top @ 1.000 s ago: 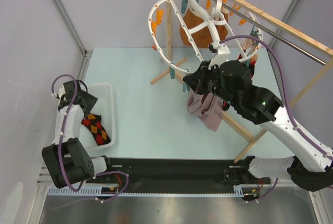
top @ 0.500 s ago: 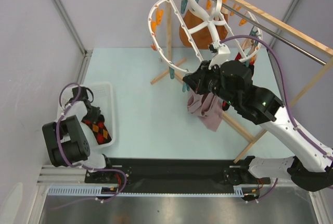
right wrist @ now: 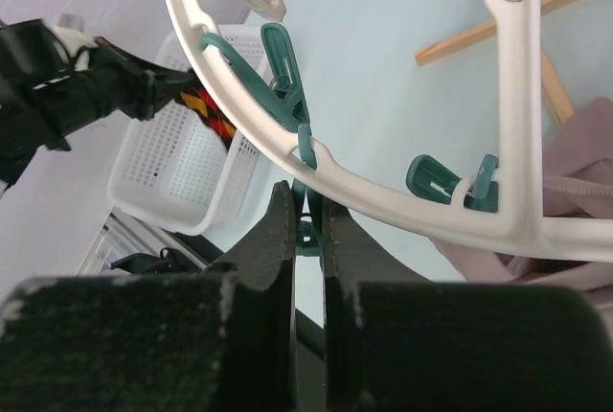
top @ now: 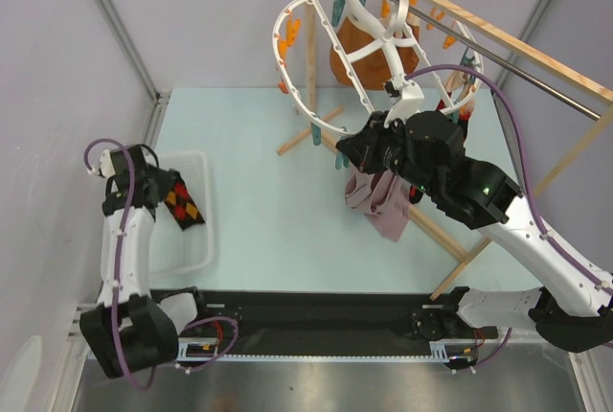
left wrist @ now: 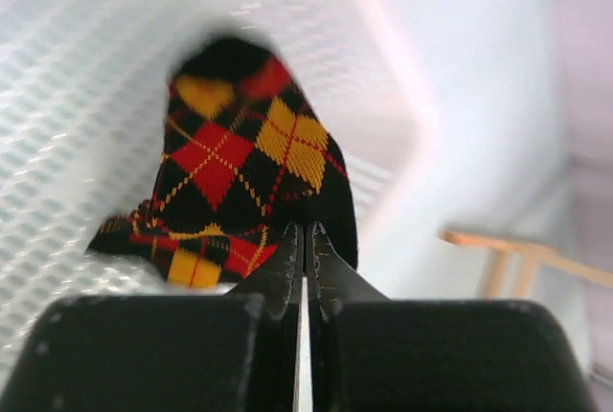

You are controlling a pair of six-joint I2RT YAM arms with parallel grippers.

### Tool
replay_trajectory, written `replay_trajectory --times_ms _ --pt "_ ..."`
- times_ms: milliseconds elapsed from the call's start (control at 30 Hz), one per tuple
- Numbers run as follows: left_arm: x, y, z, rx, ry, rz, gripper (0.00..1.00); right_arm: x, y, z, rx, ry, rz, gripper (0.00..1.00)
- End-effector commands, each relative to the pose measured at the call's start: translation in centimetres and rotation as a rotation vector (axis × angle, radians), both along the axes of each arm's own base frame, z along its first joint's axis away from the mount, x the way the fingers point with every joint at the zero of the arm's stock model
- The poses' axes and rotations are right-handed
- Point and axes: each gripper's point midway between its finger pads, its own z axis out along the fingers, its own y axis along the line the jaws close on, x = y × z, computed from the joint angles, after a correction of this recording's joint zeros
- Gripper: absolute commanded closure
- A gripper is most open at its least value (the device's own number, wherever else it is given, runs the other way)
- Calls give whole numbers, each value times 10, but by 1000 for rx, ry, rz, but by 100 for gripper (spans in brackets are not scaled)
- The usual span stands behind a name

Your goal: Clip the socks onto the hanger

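Observation:
My left gripper (top: 165, 190) is shut on a black sock (top: 184, 205) with red, orange and yellow diamonds, which hangs over the white basket (top: 196, 244). In the left wrist view the sock (left wrist: 239, 153) droops from the closed fingertips of the left gripper (left wrist: 305, 233). The white round hanger (top: 287, 19) hangs tilted from the wooden rack. My right gripper (top: 343, 155) is at its lower rim. In the right wrist view that gripper (right wrist: 306, 203) is shut on a teal clip (right wrist: 308, 232) dangling from the ring (right wrist: 383, 196). The sock (right wrist: 206, 110) shows far off there.
A mauve-pink cloth (top: 378, 203) hangs under the right arm. An orange-brown garment (top: 359, 53) hangs behind the ring. Wooden rack poles (top: 508, 43) cross the back right, with legs on the table (top: 316, 129). More teal clips (right wrist: 450, 182) and orange clips (top: 285, 43) dangle from the ring.
The left gripper has closed on the sock in the basket and lifted it up and toward the back. The right arm has not moved.

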Motion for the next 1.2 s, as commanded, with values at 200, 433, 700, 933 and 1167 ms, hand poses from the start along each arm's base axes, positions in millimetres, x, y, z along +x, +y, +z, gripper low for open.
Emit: replay_trajectory --times_ms 200,433,700,933,1167 --pt "12 -82 138 41 -457 -364 100 1 3 14 38 -23 6 100" --pt "5 -66 167 256 -460 -378 100 1 2 14 37 -23 0 100" --pt "25 -37 124 272 -289 -367 100 1 -1 11 26 -22 -5 100" --pt "37 30 65 276 -96 -206 44 1 1 12 29 -25 1 100" --pt "28 51 84 460 7 -204 31 0 1 6 24 -15 8 100"
